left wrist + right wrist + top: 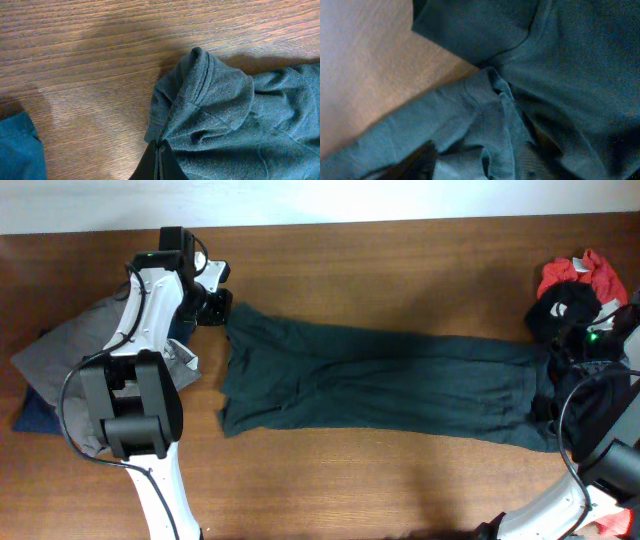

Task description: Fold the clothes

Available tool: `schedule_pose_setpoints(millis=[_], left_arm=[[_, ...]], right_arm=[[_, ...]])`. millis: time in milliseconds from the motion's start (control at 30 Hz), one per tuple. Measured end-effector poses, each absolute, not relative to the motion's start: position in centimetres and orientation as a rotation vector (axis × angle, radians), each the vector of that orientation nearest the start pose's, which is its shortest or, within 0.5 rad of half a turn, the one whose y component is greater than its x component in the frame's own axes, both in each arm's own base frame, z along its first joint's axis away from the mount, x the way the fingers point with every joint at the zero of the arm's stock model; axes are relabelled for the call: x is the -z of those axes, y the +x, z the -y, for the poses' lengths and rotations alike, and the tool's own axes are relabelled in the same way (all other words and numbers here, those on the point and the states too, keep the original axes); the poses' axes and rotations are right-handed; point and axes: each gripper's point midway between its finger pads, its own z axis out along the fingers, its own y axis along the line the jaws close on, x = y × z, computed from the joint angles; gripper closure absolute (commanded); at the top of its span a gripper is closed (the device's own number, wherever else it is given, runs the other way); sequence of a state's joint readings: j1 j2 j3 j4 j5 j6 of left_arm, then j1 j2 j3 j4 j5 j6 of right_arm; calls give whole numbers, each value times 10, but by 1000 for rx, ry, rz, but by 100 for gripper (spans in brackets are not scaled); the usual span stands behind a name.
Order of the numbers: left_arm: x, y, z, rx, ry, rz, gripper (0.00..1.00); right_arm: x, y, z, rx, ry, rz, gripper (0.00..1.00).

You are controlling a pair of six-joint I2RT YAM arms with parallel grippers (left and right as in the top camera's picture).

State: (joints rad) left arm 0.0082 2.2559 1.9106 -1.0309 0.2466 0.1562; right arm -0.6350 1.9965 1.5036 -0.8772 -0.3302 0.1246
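Dark green T-shirt (390,385) is laid across the middle of the desk (400,260), long axis left to right. Its far-left corner is pinched in the clenched left tool (159,149). The right tool (552,370) is placed at its right end; that tool is open and grips nothing.

The desk (400,250) is brown wood with its grain running lengthwise, and a pale strip borders its far edge. A dark green T-shirt (380,385) lies stretched across the middle, rumpled into long creases. Its left end is bunched into a raised fold and its right end reaches the desk's right side. At the left edge sits a grey garment (70,340), loosely heaped, with a navy garment (35,412) sticking out from under its near side. In the far right corner a red garment (580,277) lies crumpled, and a black garment (562,305) touches it on the near side.
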Motion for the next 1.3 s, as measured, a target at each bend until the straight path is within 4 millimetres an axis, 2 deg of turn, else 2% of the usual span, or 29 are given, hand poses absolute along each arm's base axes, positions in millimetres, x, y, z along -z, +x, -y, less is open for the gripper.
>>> schedule_pose_setpoints(millis=[67, 100, 167, 233, 400, 467, 567, 667, 800, 900, 967, 1033, 1133, 1267, 1300], left_arm=[[-55, 485, 37, 336, 247, -2899, 99], [-55, 485, 37, 336, 245, -2899, 100], [-55, 485, 35, 336, 240, -2899, 99], [-55, 485, 33, 336, 234, -2900, 99], [-55, 485, 25, 333, 210, -2900, 100], [-55, 485, 21, 332, 198, -2902, 99], [-55, 483, 18, 332, 188, -2909, 100], [-55, 483, 18, 334, 187, -2912, 100], [-55, 483, 16, 326, 183, -2914, 99], [-58, 483, 11, 318, 167, -2918, 100], [-63, 484, 4, 311, 148, -2913, 99], [-71, 488, -5, 305, 121, -2898, 99], [-85, 495, -18, 293, 87, -2871, 99], [-98, 500, -27, 284, 67, -2846, 97], [-101, 501, -28, 284, 66, -2841, 92]], right_arm=[[-59, 369, 207, -381, 1025, -2655, 30], [-58, 367, 210, -375, 1034, -2653, 37], [-58, 361, 220, -347, 1055, -2649, 64], [-56, 350, 236, -298, 1127, -2633, 84], [-50, 332, 265, -221, 1272, -2569, 96], [-41, 324, 265, -239, 1322, -2558, 96], [-24, 314, 250, -290, 1361, -2583, 96], [-14, 312, 247, -296, 1363, -2583, 96], [-13, 317, 265, -214, 1371, -2520, 96], [-13, 309, 279, -161, 1440, -2482, 96], [-13, 303, 286, -164, 1483, -2455, 89], [-15, 301, 287, -212, 1507, -2426, 82], [-26, 310, 284, -336, 1471, -2393, 73], [-55, 330, 269, -511, 1342, -2367, 64], [-65, 334, 264, -546, 1298, -2360, 60]])
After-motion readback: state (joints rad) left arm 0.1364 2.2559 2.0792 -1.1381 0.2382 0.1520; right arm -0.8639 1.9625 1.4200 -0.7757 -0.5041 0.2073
